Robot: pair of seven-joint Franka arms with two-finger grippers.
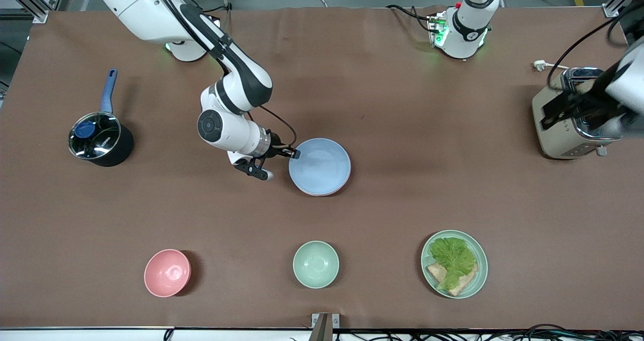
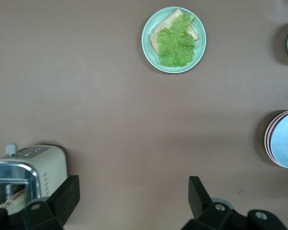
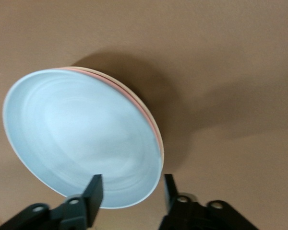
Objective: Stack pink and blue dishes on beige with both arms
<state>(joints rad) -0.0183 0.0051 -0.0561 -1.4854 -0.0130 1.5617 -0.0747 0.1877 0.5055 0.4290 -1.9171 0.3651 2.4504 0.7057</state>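
Observation:
The light blue plate [image 1: 320, 166] lies on top of a stack in the middle of the table. In the right wrist view the blue plate [image 3: 81, 141] covers the pink plate [image 3: 134, 99] and the beige plate [image 3: 160, 143], which show only as thin rims under it. My right gripper [image 1: 280, 164] is open beside the stack, toward the right arm's end of the table. Its fingers [image 3: 93, 191] stand either side of the blue plate's rim without pinching it. My left gripper [image 1: 553, 112] hangs open and empty over the toaster, and the stack [image 2: 285, 146] shows off at the edge of its wrist view.
A cream toaster [image 1: 573, 124] stands at the left arm's end. A black pot [image 1: 100, 140] with a glass lid and blue handle stands at the right arm's end. Nearer the front camera lie a deep pink bowl [image 1: 167, 272], a mint bowl [image 1: 316, 264] and a mint plate [image 1: 480, 275] of lettuce and bread.

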